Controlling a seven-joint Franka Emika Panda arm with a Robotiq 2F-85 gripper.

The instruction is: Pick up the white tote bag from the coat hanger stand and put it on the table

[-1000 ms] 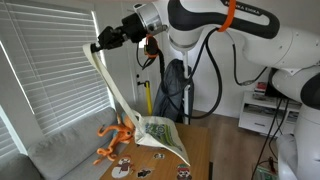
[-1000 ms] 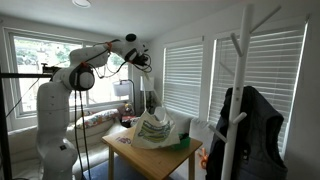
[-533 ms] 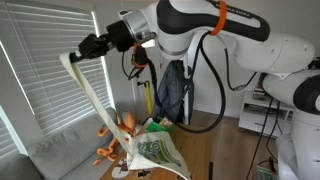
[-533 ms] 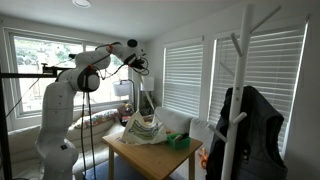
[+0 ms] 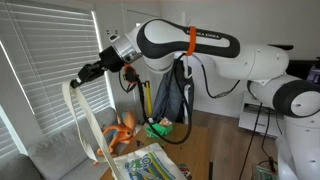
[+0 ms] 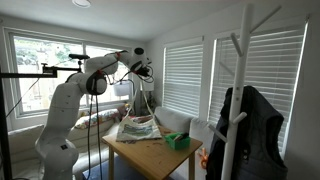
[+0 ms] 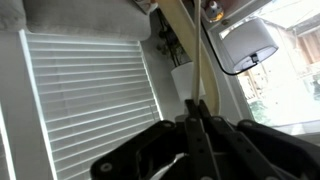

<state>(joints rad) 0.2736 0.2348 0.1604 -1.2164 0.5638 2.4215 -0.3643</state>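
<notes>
My gripper (image 5: 82,74) is shut on the long pale straps of the white tote bag (image 5: 148,165). The bag with its green-yellow print hangs down from the straps and its body rests on the brown wooden table (image 6: 160,158). In an exterior view the bag (image 6: 138,127) lies at the table's far left end below the gripper (image 6: 142,69). In the wrist view the shut jaws (image 7: 194,112) pinch the pale straps (image 7: 193,45). The white coat hanger stand (image 6: 243,90) stands apart at the right, with a dark jacket (image 6: 250,130) on it.
A small bright green object (image 6: 178,141) sits on the table beside the bag. An orange toy (image 5: 120,133) lies on the grey sofa (image 5: 60,150). Window blinds (image 5: 40,70) are close behind the gripper. A white lamp (image 7: 248,45) shows in the wrist view.
The gripper has swung away from the hanger stand and come lower with the straps. The bag has travelled with it across the table and settled flatter on the top.
</notes>
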